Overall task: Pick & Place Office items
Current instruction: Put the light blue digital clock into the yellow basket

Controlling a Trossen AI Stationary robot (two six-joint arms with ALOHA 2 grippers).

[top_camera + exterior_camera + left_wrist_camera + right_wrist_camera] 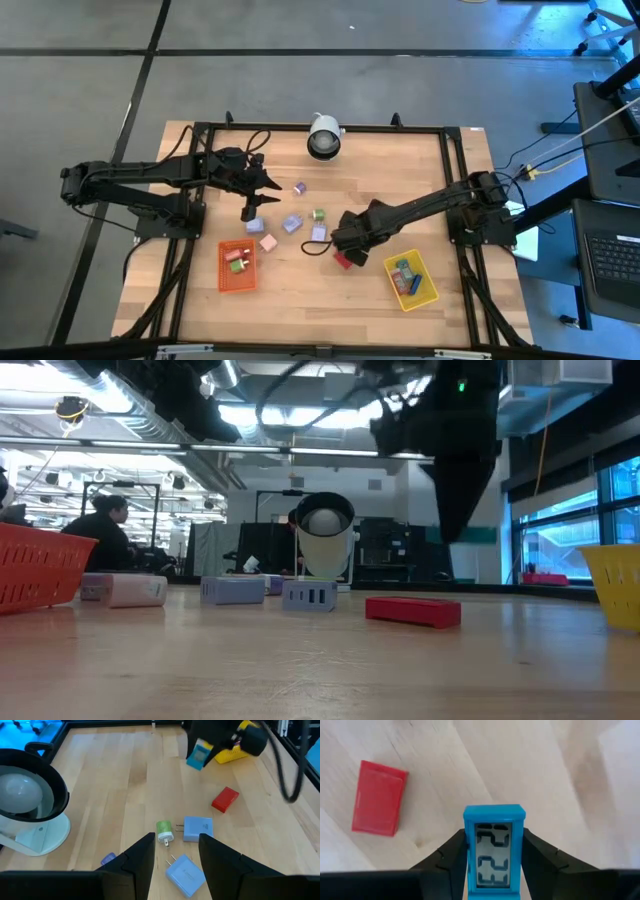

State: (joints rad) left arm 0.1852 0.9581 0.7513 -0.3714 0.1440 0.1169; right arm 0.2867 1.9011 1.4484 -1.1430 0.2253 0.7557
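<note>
Blue clock [493,851]: nearest the right wrist camera; a blue block with a digit display, clamped upright between the two dark fingers [445,857] of the right gripper [493,865], a pad pressed to each side.
Right gripper, position: raised above bare wood near the table's middle, seen from above at [345,240]; from the left wrist view the blue clock [198,754] hung clear of the tabletop.
Red block [378,798]: flat on the wood, beside the right gripper and below it, not touching; also at [344,260] and [413,610].
Left gripper [262,183]: over the far-left part of the table, fingers [141,860] parted with nothing between them.
Loose items ahead of left gripper: green plug [164,831], lilac adapter [198,828] and a second lilac adapter [185,873] lay close together on the table, none touched by the fingers.
Orange tray [237,266]: near-left on the table, holding small pieces.
Yellow tray [411,279]: near-right, just beside the right gripper, holding small pieces.
White lamp [323,136]: at the far edge, well apart from both grippers.
</note>
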